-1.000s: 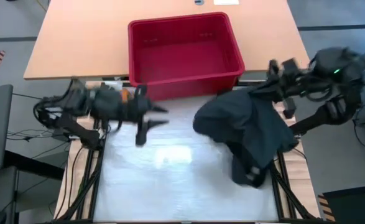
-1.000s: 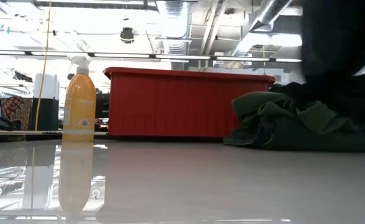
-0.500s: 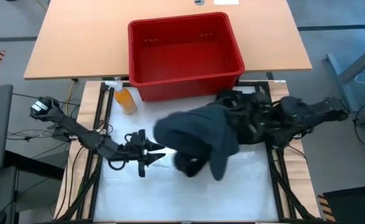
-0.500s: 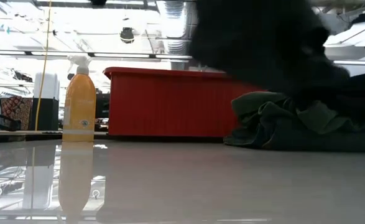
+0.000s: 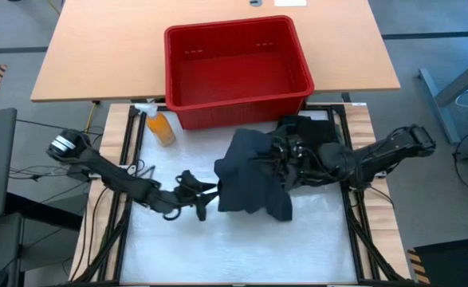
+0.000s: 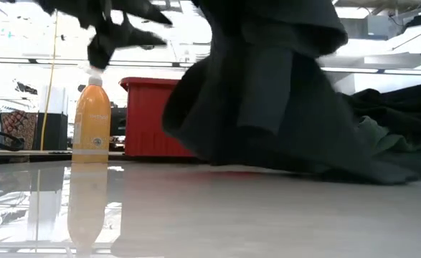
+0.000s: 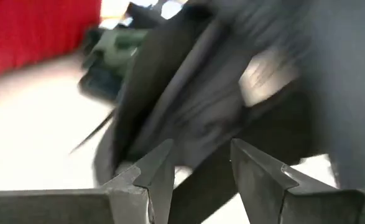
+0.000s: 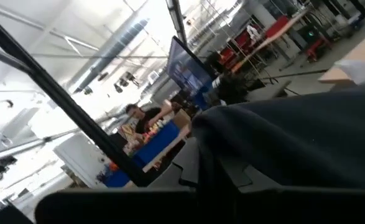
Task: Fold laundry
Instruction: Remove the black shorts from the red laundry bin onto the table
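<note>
A dark garment (image 5: pixel 249 182) from the laundry hangs over the middle of the white table, with my right gripper (image 5: pixel 285 158) shut on its upper right part. In the low view the garment (image 6: pixel 267 93) drops in broad folds and its lower part reaches the tabletop. My left gripper (image 5: pixel 206 194) stands open just left of it, and in its wrist view the fingers (image 7: pixel 154 177) frame the cloth (image 7: pixel 232 93) close ahead. More laundry lies in a heap (image 5: pixel 312 135) at the far right, against the red bin. My right gripper holds the dark garment near its upper right part (image 5: pixel 275 159), coming at it about level from the table's right. Cloth (image 8: pixel 294 143) lies over the fingers in the wrist view and hides the hold. The garment hangs below, slack, its lower part on the table.
The red bin (image 5: pixel 237 104) stands at the table's far edge on the wooden table. An orange spray bottle (image 5: pixel 160 127) stands at the far left, near the bin's corner. The near half of the white table (image 5: pixel 241 247) is bare.
Both arms have come down. My right gripper has carried the dark garment from the table's right side toward the middle, where it now hangs with its lower part on the table. My left gripper has dropped toward the near edge and moved close to the garment's left side.
</note>
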{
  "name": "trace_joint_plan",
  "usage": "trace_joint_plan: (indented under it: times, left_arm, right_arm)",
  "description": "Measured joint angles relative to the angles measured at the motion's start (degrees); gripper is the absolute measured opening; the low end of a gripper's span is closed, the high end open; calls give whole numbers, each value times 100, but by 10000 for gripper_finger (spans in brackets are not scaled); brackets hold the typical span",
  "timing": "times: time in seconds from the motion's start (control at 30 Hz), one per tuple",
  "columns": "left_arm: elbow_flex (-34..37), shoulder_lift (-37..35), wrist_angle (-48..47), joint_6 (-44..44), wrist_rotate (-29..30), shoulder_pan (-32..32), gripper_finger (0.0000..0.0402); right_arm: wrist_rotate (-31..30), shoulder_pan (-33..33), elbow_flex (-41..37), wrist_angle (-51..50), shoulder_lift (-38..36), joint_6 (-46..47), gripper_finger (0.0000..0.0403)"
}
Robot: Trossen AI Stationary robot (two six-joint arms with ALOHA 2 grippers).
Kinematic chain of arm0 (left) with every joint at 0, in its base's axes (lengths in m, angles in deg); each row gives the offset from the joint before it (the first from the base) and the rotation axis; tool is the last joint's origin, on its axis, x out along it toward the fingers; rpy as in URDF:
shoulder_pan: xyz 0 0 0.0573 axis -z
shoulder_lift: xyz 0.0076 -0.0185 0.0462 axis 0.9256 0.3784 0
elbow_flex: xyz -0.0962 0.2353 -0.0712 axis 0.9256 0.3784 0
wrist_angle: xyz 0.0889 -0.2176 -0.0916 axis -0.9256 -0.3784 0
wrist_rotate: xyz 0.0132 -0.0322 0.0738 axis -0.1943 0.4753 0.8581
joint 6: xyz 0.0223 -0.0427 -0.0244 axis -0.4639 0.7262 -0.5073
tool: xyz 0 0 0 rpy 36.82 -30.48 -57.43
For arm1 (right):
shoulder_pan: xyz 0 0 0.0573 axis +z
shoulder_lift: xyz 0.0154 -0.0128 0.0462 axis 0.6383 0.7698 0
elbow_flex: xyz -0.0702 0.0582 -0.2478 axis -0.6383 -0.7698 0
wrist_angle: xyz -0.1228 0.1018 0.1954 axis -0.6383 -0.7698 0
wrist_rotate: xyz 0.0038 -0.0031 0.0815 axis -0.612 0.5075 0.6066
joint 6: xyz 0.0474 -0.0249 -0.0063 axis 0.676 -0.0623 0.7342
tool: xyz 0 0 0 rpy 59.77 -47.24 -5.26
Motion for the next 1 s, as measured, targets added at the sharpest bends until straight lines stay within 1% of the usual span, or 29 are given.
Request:
trace_joint_plan:
  times: [0.13,0.23,0.3,0.37,0.47,0.53,0.63,0.7,0.73,0.8,0.83,0.93,1.0]
  left_arm:
    - [-11,668,-13,491,72,-96,146]
    - [-14,1109,-10,857,219,-120,146]
    - [-17,1373,-1,1203,202,-163,146]
    - [-17,1612,266,1486,-22,-214,146]
    - [-23,1874,757,1423,-528,-226,146]
    - [-27,1970,825,1462,-607,-213,146]
    - [-24,2027,727,1810,-610,-231,140]
    - [-21,2027,738,1872,-665,-263,115]
    - [-22,2018,743,1911,-717,-276,92]
    - [-22,1984,745,1904,-802,-279,33]
    - [-23,1978,788,1883,-831,-277,18]
    - [-24,1865,710,1806,-830,-283,4]
    - [-26,1632,591,1643,-788,-368,2]
  right_arm:
    - [113,0,2,153,42,48,36]
    - [161,45,2,99,29,71,36]
    - [171,85,2,59,-34,57,36]
    - [170,141,2,83,-76,36,36]
    - [189,192,2,49,-132,-17,36]
    - [188,218,2,35,-142,-50,36]
    - [187,223,2,1,-161,-110,36]
    - [276,236,2,-41,-198,-153,37]
    - [371,251,2,-136,-229,-217,39]
    - [626,254,2,-394,-295,-437,45]
    - [770,254,2,-639,-366,-585,49]
    - [1157,256,2,-1338,-601,-1232,56]
    - [1184,228,2,-1641,-749,-1838,57]
